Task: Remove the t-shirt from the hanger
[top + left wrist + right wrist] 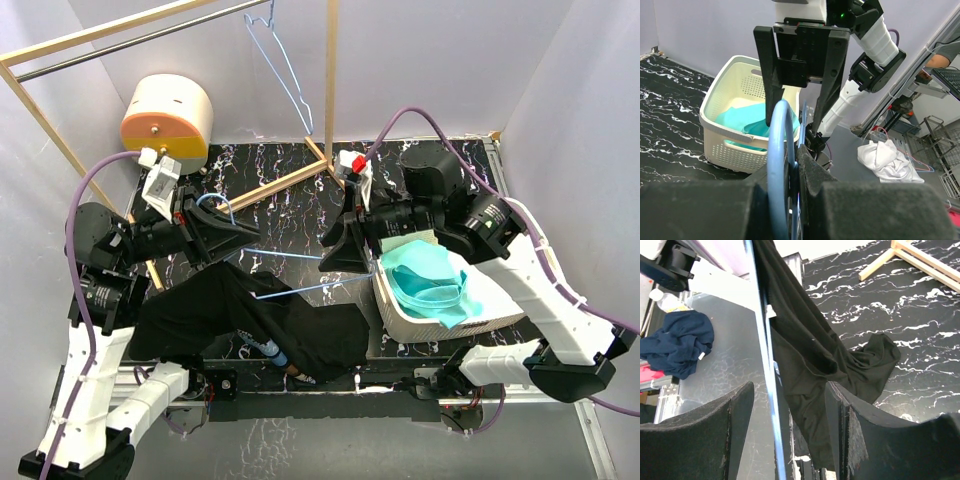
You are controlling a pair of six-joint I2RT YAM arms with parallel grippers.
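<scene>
The left fingers (pixel 850 210) pinch the hanger (pixel 777 165) by its hook, the right fingers (pixel 700 440) gape astride its wire, and the t-shirt (pixel 250 320) sags lower-left.

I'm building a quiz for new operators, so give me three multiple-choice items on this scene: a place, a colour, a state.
1. Where is the white basket? A. on the floor B. at the table's right side C. at its far-left corner
2. What colour is the t-shirt? A. white B. red C. black
3. How is the left tool? A. shut on the blue hanger B. wide open C. gripping the basket
Answers: B, it stands right of the t-shirt; C, the cloth is black; A, it pinches the hanger's hook.
</scene>
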